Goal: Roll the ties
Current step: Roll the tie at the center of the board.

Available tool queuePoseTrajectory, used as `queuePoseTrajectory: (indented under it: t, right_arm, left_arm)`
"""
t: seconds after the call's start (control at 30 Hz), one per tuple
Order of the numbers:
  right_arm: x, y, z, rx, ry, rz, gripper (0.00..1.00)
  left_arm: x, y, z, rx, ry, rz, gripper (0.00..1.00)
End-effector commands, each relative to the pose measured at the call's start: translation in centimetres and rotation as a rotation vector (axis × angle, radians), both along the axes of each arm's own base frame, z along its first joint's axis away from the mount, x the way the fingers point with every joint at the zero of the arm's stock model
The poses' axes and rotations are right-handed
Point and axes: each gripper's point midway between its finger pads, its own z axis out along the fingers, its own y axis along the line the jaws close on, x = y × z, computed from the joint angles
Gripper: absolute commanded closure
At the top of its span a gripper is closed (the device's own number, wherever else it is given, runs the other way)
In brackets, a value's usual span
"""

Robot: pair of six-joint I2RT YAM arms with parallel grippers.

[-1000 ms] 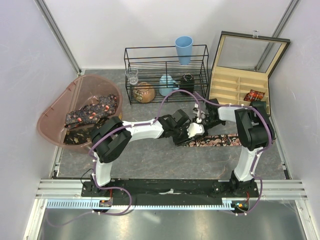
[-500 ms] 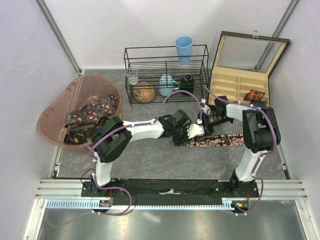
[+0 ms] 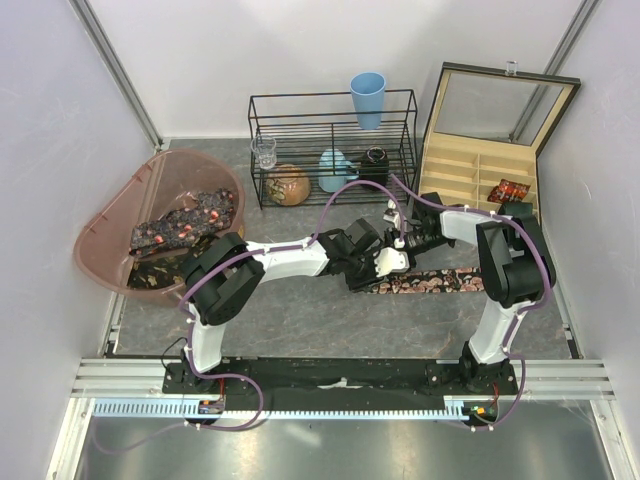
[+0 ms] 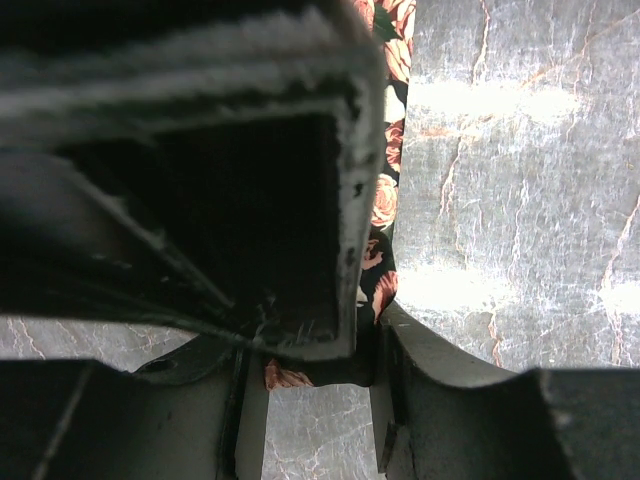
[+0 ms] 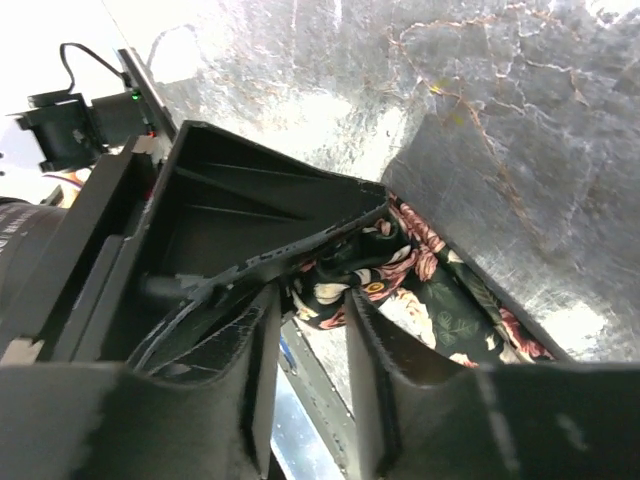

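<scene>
The tie [image 3: 440, 281] lies flat near the worktop's right edge. A wire rack [image 3: 330, 118] and an open box [image 3: 455, 170] stand at the back edge, and a pink tub [image 3: 100, 215] of more ties [image 3: 190, 222] sits at the left edge. We see the left gripper [image 4: 315, 375] pinching its end and the right gripper [image 5: 312, 300] closing on it (each hides most of it from the other's camera).

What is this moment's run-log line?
stage: rolling floral tie | left hand: shut on tie end | right hand: at same end, grip unclear | tie tail: flat on table

Bare table [image 3: 330, 325] lies open nearside of the tie [image 3: 430, 282]; wire rack [image 3: 332, 122] and wooden box [image 3: 470, 175] block beyond.
</scene>
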Motion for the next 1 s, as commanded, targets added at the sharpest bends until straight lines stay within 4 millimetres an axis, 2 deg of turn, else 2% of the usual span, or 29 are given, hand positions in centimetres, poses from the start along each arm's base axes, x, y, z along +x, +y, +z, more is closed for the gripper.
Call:
queuePoseTrajectory:
  t: [0.0, 0.07, 0.2, 0.27, 0.37, 0.4, 0.5, 0.67, 0.97]
  right_arm:
    - [-0.2, 0.1, -1.0, -0.015, -0.013, 0.018, 0.68]
    - [-0.4, -0.3, -1.7, -0.048, -0.008, 0.021, 0.74]
    - [-0.2, -1.2, -3.0, -0.130, -0.020, 0.013, 1.00]
    - [0.0, -1.7, -3.7, -0.175, -0.024, 0.004, 1.00]
    - [0.5, -2.4, -4.5, -0.245, -0.028, -0.020, 1.00]
    - [0.6, -2.6, -4.7, -0.263, -0.033, -0.026, 1.00]
    - [0.9, -3.5, -5.3, -0.323, -0.046, -0.040, 1.00]
    - [0.9, -5.1, -6.3, -0.434, -0.063, -0.056, 1.00]
    - [1.2, -7.1, -6.8, -0.573, -0.067, -0.086, 1.00]
  left_arm:
    - [-1.5, 2.2, -3.4, 0.125, 0.053, -0.036, 0.82]
    - [-1.6, 2.1, -3.4, 0.124, 0.058, -0.037, 0.82]
    - [-1.7, 2.1, -3.5, 0.123, 0.063, -0.038, 0.82]
    - [-1.8, 2.1, -3.3, 0.118, 0.066, -0.039, 0.81]
    - [-1.9, 1.7, -3.0, 0.093, 0.073, -0.035, 0.68]
    - [-1.8, 1.6, -2.7, 0.078, 0.076, -0.030, 0.60]
    - [-1.8, 0.8, -1.8, 0.027, 0.100, -0.011, 0.49]
    - [-1.3, -0.6, -0.2, -0.062, 0.089, -0.014, 0.43]
    - [-0.2, -1.6, 1.0, -0.140, 0.081, 0.024, 0.37]
